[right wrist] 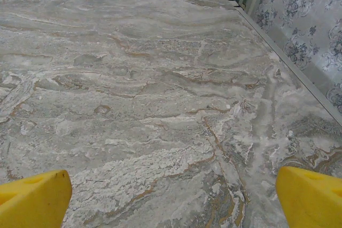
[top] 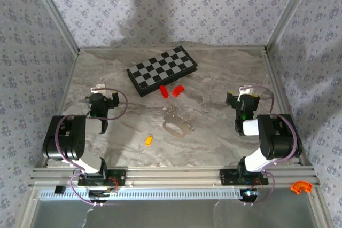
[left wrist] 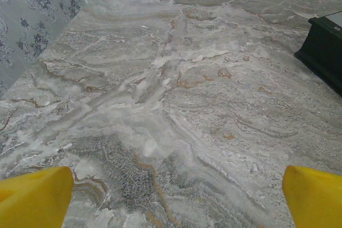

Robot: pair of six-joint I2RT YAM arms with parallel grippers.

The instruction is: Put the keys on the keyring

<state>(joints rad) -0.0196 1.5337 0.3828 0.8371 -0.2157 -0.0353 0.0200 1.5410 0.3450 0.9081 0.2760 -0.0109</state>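
Observation:
The small yellow-orange key (top: 149, 140) lies flat on the marble table, near the front middle. Just right of it and a little farther back rests the pale, nearly see-through keyring (top: 177, 126) with its short beaded chain. My left gripper (top: 102, 98) hovers at the left side, well away from both, its yellow fingers (left wrist: 35, 196) spread wide with bare marble between them. My right gripper (top: 243, 100) is on the right side, also open, and its yellow fingertips (right wrist: 310, 201) frame nothing but table.
A black-and-white chessboard (top: 162, 69) lies at the back middle, its dark edge (left wrist: 323, 52) showing in the left wrist view. Two red blocks (top: 171, 90) sit at its front edge. Patterned walls enclose the table (top: 214, 132) on three sides.

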